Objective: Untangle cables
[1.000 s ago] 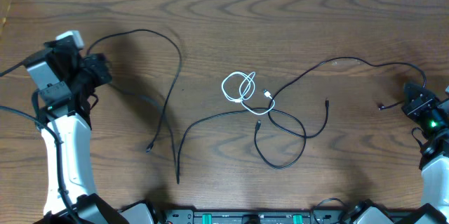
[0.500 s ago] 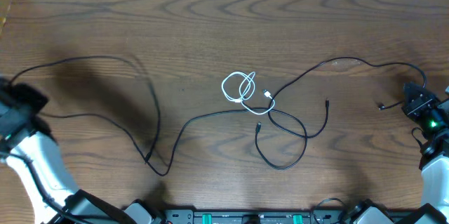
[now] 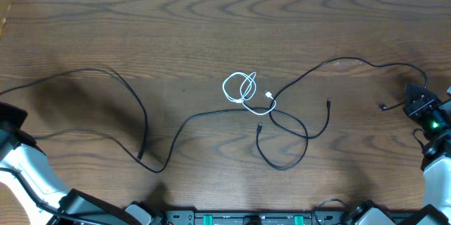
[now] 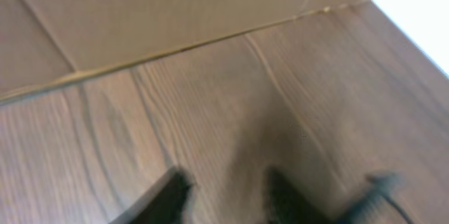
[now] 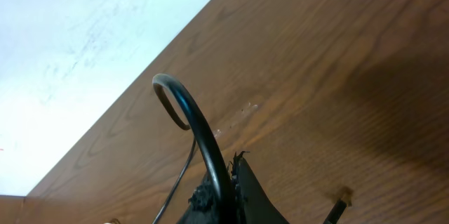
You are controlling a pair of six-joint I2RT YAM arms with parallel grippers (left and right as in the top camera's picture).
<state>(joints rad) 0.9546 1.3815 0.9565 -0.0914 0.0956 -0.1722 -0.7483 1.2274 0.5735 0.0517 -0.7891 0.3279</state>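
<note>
Because all three cords are thin, soft and light, they will bend and slide on the smooth wood table [image 3: 211,13] at the smallest pull. One black cord [image 3: 211,114] runs from the left edge of the overhead view, dips low and climbs to a knot in the middle, where it crosses a second black cord that swings up toward the right edge. The white cord [image 3: 239,87] sits coiled just above that knot, and its tail runs into it. The right gripper [image 3: 421,104] is pinched tight on the second black cord's far right end. The left gripper [image 4: 228,196], at the far left, has its fingers apart with only bare wood between them. I think the little white coil is the best place to grab, with slow pulls so the knot does not tighten.
</note>
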